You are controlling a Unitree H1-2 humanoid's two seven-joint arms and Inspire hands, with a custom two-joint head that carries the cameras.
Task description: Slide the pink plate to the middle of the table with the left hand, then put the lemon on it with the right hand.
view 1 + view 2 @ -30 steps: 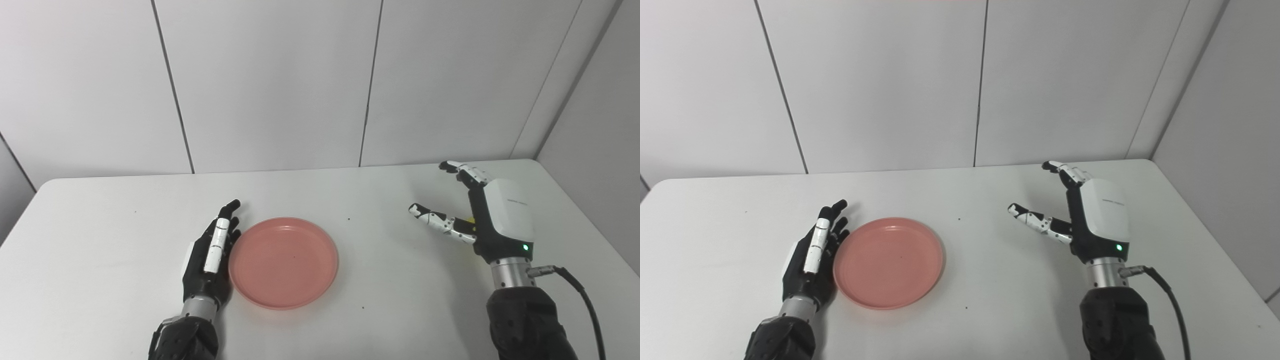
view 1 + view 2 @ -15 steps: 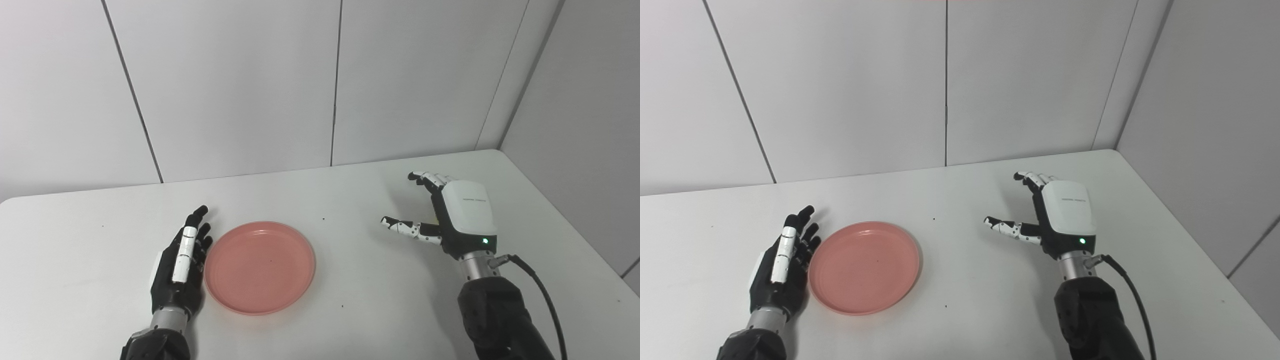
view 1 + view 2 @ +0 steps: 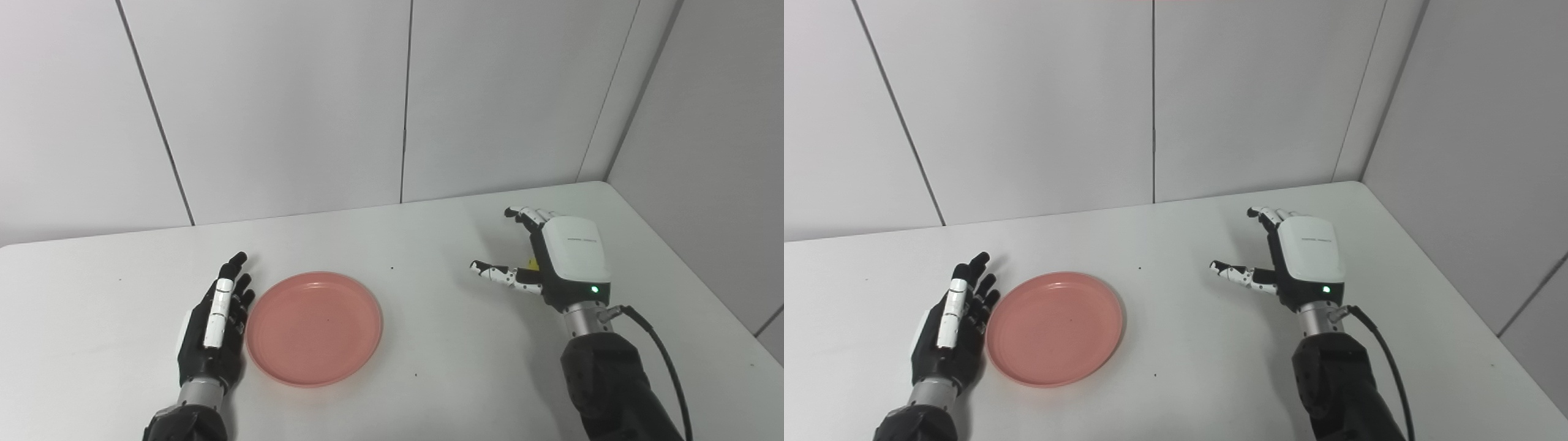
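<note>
The right robot hand (image 3: pixel 554 260) hovers, open, above the lemon (image 3: pixel 533 264), while the left robot hand (image 3: pixel 214 324) rests open beside the pink plate (image 3: pixel 314 327).

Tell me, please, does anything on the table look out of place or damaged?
Nothing stands out. The pink plate lies flat and empty beside the open left hand; only a yellow sliver of lemon shows behind the right hand.

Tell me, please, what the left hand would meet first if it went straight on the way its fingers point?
Probably nothing: the left hand points toward the back wall, beside the pink plate, and only bare table shows ahead.
</note>
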